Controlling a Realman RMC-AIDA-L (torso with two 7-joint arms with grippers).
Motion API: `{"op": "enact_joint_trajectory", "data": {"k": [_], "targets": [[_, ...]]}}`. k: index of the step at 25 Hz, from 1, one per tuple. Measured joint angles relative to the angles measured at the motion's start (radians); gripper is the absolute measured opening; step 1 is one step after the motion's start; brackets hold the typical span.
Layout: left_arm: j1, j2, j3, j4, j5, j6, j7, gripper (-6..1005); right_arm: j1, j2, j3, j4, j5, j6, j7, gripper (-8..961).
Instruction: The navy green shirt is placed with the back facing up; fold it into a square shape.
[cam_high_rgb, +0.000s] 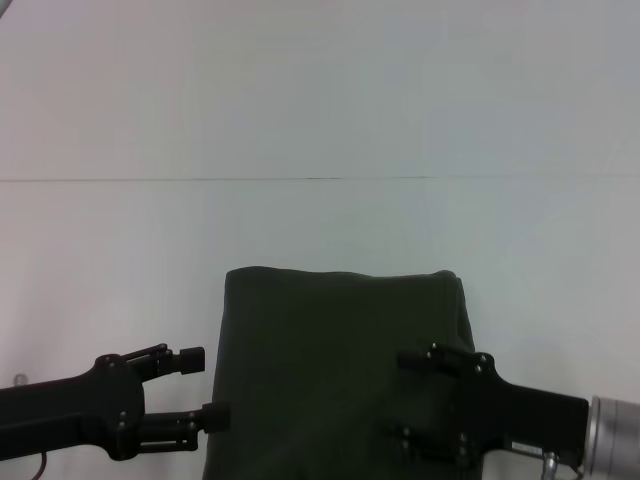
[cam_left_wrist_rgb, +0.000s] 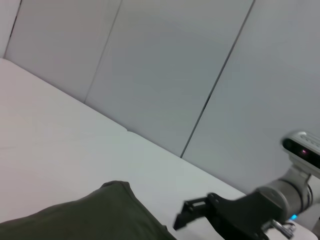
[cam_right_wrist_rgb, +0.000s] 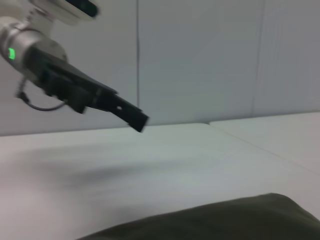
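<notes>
The navy green shirt (cam_high_rgb: 320, 370) lies folded into a plain dark block on the white table, running off the near edge of the head view. My left gripper (cam_high_rgb: 204, 388) hovers at the shirt's left edge, open, with nothing between its fingers. Over the shirt's right part my right gripper (cam_high_rgb: 402, 398) is open too. A corner of the shirt (cam_left_wrist_rgb: 100, 215) shows in the left wrist view with the right arm (cam_left_wrist_rgb: 260, 205) beyond it. The right wrist view shows the shirt's edge (cam_right_wrist_rgb: 225, 220) and the left arm (cam_right_wrist_rgb: 65, 85) above the table.
The white table (cam_high_rgb: 320, 120) stretches far and to both sides of the shirt, with a thin seam (cam_high_rgb: 320, 179) running across it. Grey wall panels (cam_left_wrist_rgb: 165, 75) stand behind the table.
</notes>
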Motion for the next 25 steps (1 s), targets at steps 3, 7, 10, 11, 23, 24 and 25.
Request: {"op": "enact_joint_trajectory", "data": {"k": [3, 7, 10, 11, 23, 24, 25], "targets": [[0.001, -0.001, -0.004, -0.010, -0.001, -0.003, 0.000, 934, -0.015, -0.003, -0.005, 0.009, 0.000, -0.024, -0.014, 796], [0.000, -0.002, -0.004, -0.023, -0.001, -0.011, 0.000, 934, -0.033, -0.008, -0.036, 0.005, -0.001, -0.022, -0.015, 795], [0.000, -0.002, -0.004, -0.027, -0.001, -0.013, 0.000, 934, -0.057, -0.011, -0.005, -0.006, 0.006, -0.036, -0.006, 795], [0.000, -0.002, -0.004, -0.027, -0.001, -0.015, 0.000, 934, -0.064, -0.011, 0.020, -0.012, 0.008, -0.048, 0.014, 795], [-0.015, 0.001, -0.004, -0.026, -0.003, -0.019, -0.021, 934, -0.161, -0.117, 0.085, -0.093, -0.052, -0.210, 0.637, 794], [-0.019, 0.000, -0.004, -0.026, -0.003, -0.019, -0.021, 934, -0.162, -0.125, 0.088, -0.090, -0.084, -0.219, 0.681, 794], [-0.022, -0.001, -0.004, -0.026, -0.003, -0.019, -0.020, 934, -0.162, -0.131, 0.091, -0.088, -0.108, -0.221, 0.717, 794]]}}
